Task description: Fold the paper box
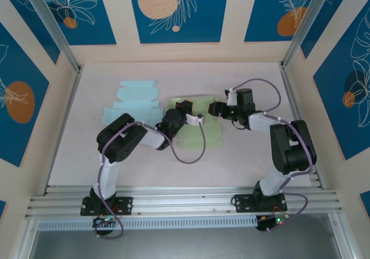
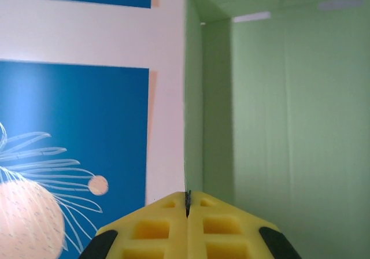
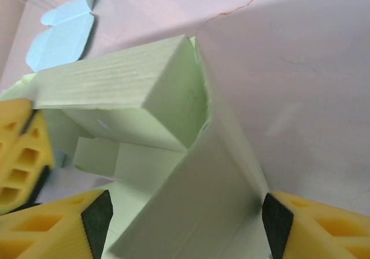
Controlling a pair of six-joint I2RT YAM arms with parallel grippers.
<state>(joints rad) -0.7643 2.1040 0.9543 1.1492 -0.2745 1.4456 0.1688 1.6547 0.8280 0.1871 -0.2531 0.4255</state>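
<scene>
The pale green paper box (image 1: 203, 130) lies half-formed mid-table, its walls partly raised. My left gripper (image 1: 184, 106) is shut on the thin upright edge of one green wall (image 2: 186, 126), which is pinched between its yellow fingertips (image 2: 165, 221). My right gripper (image 1: 215, 108) stands open, straddling a tilted green panel (image 3: 196, 207). Its right pad (image 3: 276, 224) touches the panel's edge and its left pad (image 3: 97, 218) sits close to the other edge. Behind that panel a folded corner of the box (image 3: 127, 91) rises, and the left gripper's yellow finger (image 3: 20, 149) holds its far wall.
A flat light blue box blank (image 1: 132, 100) lies on the table left of the green box, also seen as the blue blank (image 3: 66, 30) beyond it. Blue patterned walls (image 2: 69, 126) and metal frame posts (image 1: 63, 45) enclose the table.
</scene>
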